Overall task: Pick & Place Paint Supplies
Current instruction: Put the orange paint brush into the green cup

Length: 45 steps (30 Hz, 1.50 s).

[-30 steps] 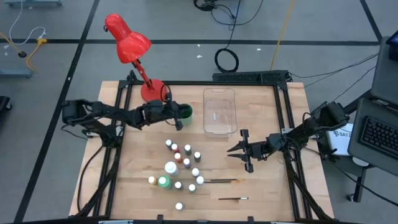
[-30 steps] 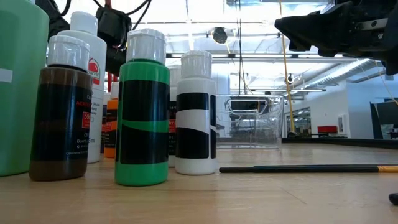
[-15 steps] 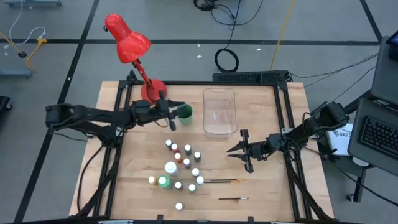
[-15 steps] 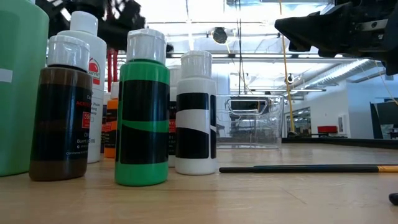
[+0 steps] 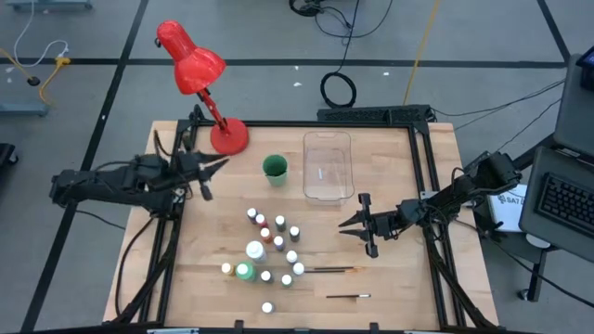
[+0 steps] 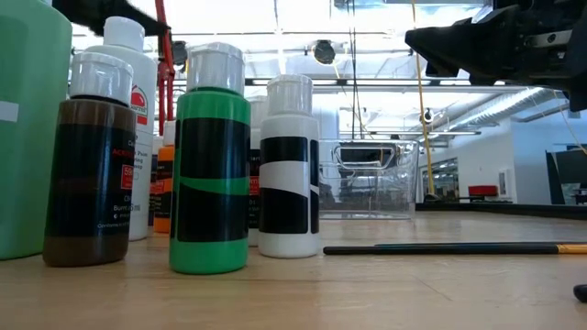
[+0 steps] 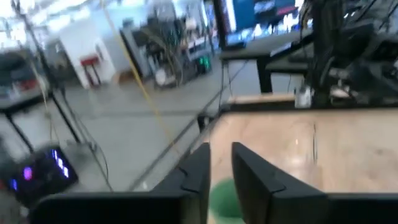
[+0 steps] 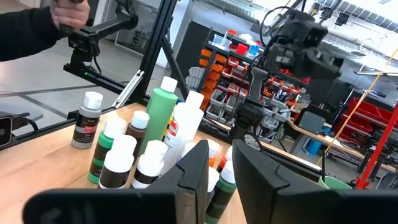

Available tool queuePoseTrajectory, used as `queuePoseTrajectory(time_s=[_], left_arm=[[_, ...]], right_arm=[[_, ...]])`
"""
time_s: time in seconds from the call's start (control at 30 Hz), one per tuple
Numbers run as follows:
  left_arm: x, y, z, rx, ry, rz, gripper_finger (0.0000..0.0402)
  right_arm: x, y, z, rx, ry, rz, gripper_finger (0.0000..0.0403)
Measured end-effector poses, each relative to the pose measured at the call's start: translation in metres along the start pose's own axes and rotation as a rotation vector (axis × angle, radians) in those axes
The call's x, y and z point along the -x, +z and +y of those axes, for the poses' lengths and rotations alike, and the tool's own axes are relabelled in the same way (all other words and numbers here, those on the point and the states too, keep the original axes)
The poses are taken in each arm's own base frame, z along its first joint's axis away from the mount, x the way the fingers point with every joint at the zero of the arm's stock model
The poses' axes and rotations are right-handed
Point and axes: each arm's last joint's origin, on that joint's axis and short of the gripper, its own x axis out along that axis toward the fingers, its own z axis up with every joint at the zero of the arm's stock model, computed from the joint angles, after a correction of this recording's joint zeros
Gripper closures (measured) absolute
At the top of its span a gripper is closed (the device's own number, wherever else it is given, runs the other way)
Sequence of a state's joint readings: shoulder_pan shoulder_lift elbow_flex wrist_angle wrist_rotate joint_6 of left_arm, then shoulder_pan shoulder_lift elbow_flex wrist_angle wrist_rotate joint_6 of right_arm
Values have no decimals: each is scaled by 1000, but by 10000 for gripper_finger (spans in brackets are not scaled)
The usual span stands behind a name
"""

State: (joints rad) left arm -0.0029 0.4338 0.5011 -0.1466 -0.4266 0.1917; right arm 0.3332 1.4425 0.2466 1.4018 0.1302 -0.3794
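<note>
Small white-capped paint bottles (image 5: 271,243) stand clustered on the wooden table, with a bigger white bottle (image 5: 254,250) and a bigger green one (image 5: 243,271) among them. In the low view they fill the left side (image 6: 211,165). Two thin brushes (image 5: 330,270) (image 5: 349,297) lie flat to the right of the cluster. My left gripper (image 5: 215,172) hovers nearly closed near the table's left side, apart from the green cup (image 5: 274,168). My right gripper (image 5: 345,227) hangs open above the table, right of the bottles (image 8: 155,143), touching nothing.
A clear plastic tray (image 5: 328,165) sits at the far middle of the table beside the green cup. A red desk lamp (image 5: 228,136) stands at the far left corner. A person's dark sleeve (image 8: 31,28) shows beyond the table in the right wrist view.
My left gripper has drawn back from the green cup toward the table's left edge, and its arm has folded back with it. The cup stands where it was. The right arm, bottles and brushes have not moved.
</note>
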Motion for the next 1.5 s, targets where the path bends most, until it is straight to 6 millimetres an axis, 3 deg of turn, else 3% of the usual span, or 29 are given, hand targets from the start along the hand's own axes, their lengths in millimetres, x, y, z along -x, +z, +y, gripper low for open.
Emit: queuePoseTrajectory(time_s=[0.1,0.27,0.43,0.6,0.97,1.17,1.27,1.33,1.5], left_arm=[[3,-8,-1,36,-75,53,393],[4,-24,0,97,-51,56,399],[2,-56,-8,114,-141,-104,400],[-1,-86,-6,177,-76,-63,401],[-4,-119,-12,195,-174,-46,401],[-4,-118,-13,207,-191,-47,400],[-4,-118,-13,204,-190,-46,397],[-4,-119,-13,201,-190,-43,398],[-4,-121,-13,221,-193,-21,399]], right_arm=[[0,0,0,0,0,-1,339],[0,1,0,-10,-2,-6,339],[0,0,0,-9,-1,-2,339],[0,-1,0,-7,4,11,339],[0,-3,1,-12,6,31,339],[-3,-5,2,-56,11,77,341],[-17,1,6,-31,15,199,349],[-32,11,12,0,51,371,355],[-62,69,34,33,14,809,358]])
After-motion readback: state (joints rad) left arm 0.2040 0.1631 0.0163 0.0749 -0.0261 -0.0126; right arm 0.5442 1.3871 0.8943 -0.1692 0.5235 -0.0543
